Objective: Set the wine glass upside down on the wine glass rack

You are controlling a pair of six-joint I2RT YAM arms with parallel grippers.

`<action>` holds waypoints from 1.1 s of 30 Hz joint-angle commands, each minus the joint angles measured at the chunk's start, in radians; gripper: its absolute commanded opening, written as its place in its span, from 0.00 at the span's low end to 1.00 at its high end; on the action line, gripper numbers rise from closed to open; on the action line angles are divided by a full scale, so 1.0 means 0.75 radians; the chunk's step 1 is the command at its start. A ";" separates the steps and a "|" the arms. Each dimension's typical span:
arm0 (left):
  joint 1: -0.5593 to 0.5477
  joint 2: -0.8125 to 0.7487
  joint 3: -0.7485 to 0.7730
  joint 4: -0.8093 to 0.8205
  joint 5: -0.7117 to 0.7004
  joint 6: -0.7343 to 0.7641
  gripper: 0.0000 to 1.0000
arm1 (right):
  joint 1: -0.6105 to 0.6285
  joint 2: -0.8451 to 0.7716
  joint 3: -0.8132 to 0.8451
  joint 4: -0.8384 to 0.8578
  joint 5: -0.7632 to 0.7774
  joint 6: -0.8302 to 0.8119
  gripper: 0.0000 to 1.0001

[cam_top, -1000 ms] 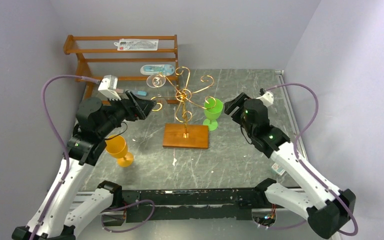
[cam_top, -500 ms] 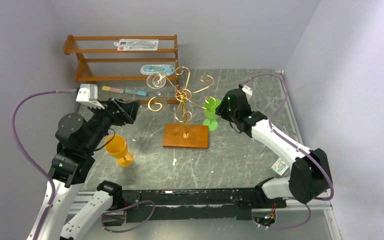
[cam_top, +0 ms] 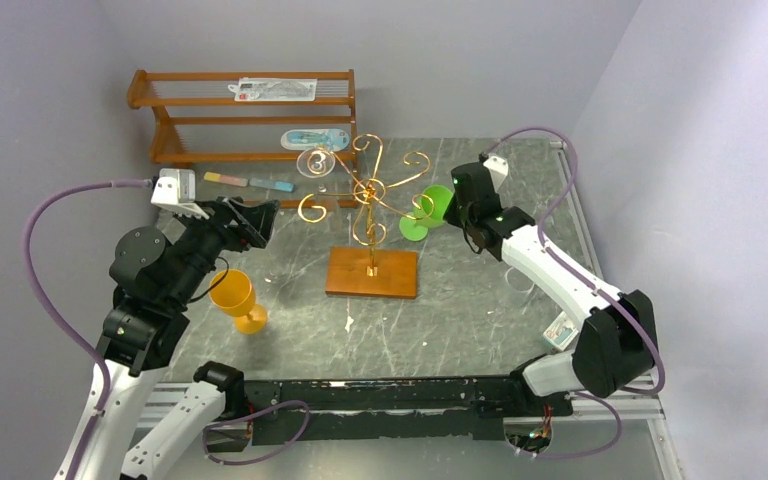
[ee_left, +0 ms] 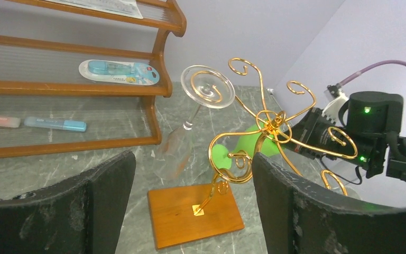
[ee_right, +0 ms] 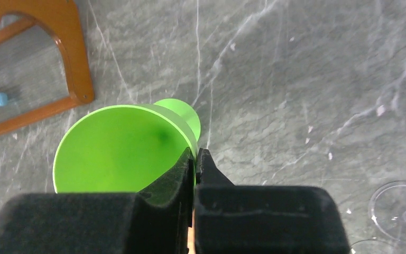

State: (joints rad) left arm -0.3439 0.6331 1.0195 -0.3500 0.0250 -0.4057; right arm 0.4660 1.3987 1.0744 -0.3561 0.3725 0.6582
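Your right gripper [ee_right: 194, 159] is pinched closed on the rim of the green wine glass [ee_right: 116, 148], with the thin wall caught between its two pads. The glass is tipped over, its mouth toward that gripper and its foot pointing away. You cannot tell whether the foot touches the bench [cam_top: 460, 320]. Your left gripper [ee_left: 193, 159] hangs above the grey marbled bench with its jaws wide apart and nothing between them.

Far ahead of the left gripper, against the back wall, stands a brown wooden shelf unit [cam_top: 160, 78]. Between the two grippers stands the wine glass rack [ee_left: 180, 222], with gold scroll arms on a post over an orange-brown base. The green wine glass lies close against the scroll arms nearest the right gripper; whether it touches them is not clear.

A clear wine glass [ee_left: 172, 151] hangs on the side of the rack nearer the left gripper, its foot up in a scroll arm and its bowl down and slanted. Below and behind the left gripper, an orange wine glass [cam_top: 232, 292] stands upright on the bench. Beside the right gripper, at the corner of its wrist view, the round foot of another clear glass [ee_right: 402, 211] shows on the bench.

On the shelves lie a flat packet [cam_top: 275, 89], a blue-and-white pack [ee_left: 119, 71] and a blue marker [ee_left: 55, 124].
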 commanded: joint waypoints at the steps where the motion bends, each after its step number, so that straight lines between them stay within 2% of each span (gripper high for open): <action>1: 0.008 -0.006 0.037 0.019 -0.031 0.040 0.84 | -0.007 -0.048 0.079 -0.068 0.158 -0.050 0.00; 9: 0.007 -0.004 0.062 0.012 -0.009 0.030 0.86 | -0.007 -0.161 0.060 0.025 0.195 -0.069 0.00; 15: 0.007 0.007 0.096 0.009 -0.012 -0.073 0.94 | -0.007 -0.407 -0.019 0.213 0.245 -0.011 0.00; 20: 0.007 0.039 0.125 0.039 0.003 -0.165 0.94 | -0.006 -0.599 -0.069 0.371 0.247 0.069 0.00; 25: 0.007 0.124 0.155 0.163 0.176 -0.306 0.95 | -0.007 -0.788 -0.219 0.623 0.161 0.117 0.00; 28: 0.007 0.190 0.175 0.239 0.275 -0.404 0.92 | -0.007 -0.860 -0.266 0.733 0.064 0.120 0.00; 33: 0.007 0.274 0.130 0.532 0.496 -0.656 0.88 | -0.006 -0.906 -0.304 0.916 -0.161 0.074 0.00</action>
State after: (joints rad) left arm -0.3439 0.8028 1.1248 -0.1638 0.2203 -0.7162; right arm 0.4660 0.7456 0.8715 0.1535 0.3908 0.7219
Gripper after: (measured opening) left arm 0.894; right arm 0.020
